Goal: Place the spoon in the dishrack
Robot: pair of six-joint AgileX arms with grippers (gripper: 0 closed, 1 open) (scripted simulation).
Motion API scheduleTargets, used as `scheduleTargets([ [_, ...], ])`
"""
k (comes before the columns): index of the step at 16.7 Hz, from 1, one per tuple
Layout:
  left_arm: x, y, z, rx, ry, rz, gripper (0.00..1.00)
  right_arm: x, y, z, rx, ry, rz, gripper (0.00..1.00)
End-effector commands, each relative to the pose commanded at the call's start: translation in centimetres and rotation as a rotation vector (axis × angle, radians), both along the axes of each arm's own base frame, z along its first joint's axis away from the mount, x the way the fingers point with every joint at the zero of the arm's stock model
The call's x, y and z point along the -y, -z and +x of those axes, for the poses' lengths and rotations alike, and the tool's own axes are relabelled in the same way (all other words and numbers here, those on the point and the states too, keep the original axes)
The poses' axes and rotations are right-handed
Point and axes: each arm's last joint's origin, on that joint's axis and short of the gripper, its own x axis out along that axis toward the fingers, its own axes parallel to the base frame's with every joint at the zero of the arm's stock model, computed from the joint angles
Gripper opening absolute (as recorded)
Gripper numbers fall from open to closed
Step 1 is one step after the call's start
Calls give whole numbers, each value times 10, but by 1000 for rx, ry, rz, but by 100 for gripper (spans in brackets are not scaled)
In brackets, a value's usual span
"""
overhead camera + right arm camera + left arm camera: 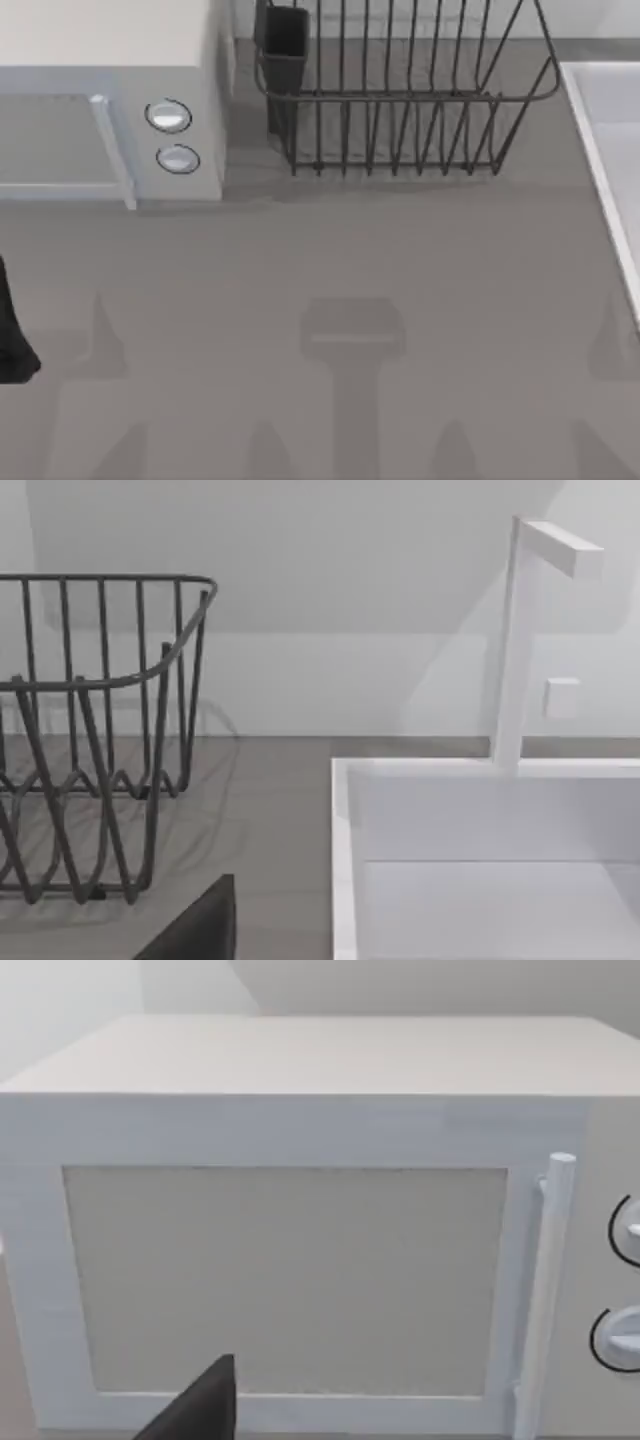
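Grey worktop (330,260) with a dishrack (400,110) at the back, between a microwave (110,120) on the left and a white sink (610,150) on the right.
The rack is a dark wire basket with upright tines, a flared rim and a dark utensil cup (283,45) at its left corner, open on top, probably for easy drop-in. The left gripper (195,1415) faces the microwave door, the right gripper (195,935) the rack's end; open or closed, I cannot tell. I cannot tell where the spoon is.
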Motion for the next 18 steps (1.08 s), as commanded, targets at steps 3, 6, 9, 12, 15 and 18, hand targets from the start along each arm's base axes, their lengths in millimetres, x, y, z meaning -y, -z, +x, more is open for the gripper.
scheduleTargets([
  [3, 0, 0, 0, 0, 0, 0, 100, 1, -2, 0, -12, 7, -6, 100],
  [6, 0, 0, 0, 0, 0, 0, 100, 6, -14, 2, -111, 55, -48, 100],
  [9, 0, 0, 0, 0, 0, 0, 100, 16, -29, 9, -317, 119, -103, 100],
  [12, 0, 0, 0, 0, 0, 0, 100, 32, -40, 26, -618, 168, -133, 100],
  [15, 0, 0, 0, 0, 0, 0, 100, 55, -41, 49, -951, 178, -116, 100],
  [18, 0, 0, 0, 0, 0, 0, 100, 83, -39, 68, -1231, 153, -63, 100],
])
